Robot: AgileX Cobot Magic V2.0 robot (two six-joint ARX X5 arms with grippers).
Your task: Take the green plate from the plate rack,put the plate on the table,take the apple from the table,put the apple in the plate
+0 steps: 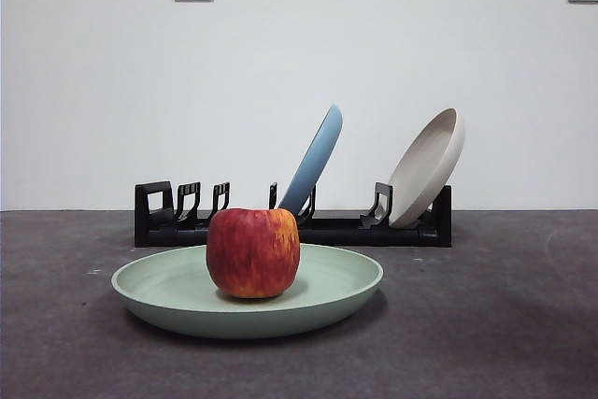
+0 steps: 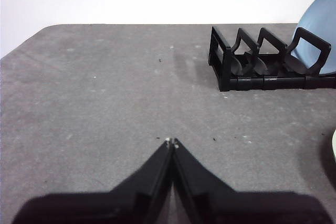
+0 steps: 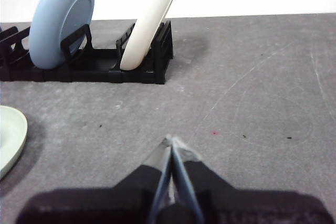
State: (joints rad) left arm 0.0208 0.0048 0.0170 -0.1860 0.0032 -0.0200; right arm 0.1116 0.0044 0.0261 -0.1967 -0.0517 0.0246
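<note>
The green plate (image 1: 248, 301) lies flat on the dark grey table (image 1: 505, 324) in front of the black plate rack (image 1: 294, 221). The red apple (image 1: 253, 251) sits upright in the plate, near its middle. The plate's rim also shows at the edge of the right wrist view (image 3: 10, 137) and as a sliver in the left wrist view (image 2: 334, 150). My left gripper (image 2: 171, 142) is shut and empty over bare table, left of the rack (image 2: 268, 61). My right gripper (image 3: 171, 140) is shut and empty over bare table, right of the plate. Neither gripper shows in the front view.
A blue plate (image 1: 313, 161) and a beige plate (image 1: 428, 165) lean in the rack's middle and right slots; they also show in the right wrist view, blue plate (image 3: 60, 19) and beige plate (image 3: 149, 17). The rack's left slots stand without plates. A white wall stands behind.
</note>
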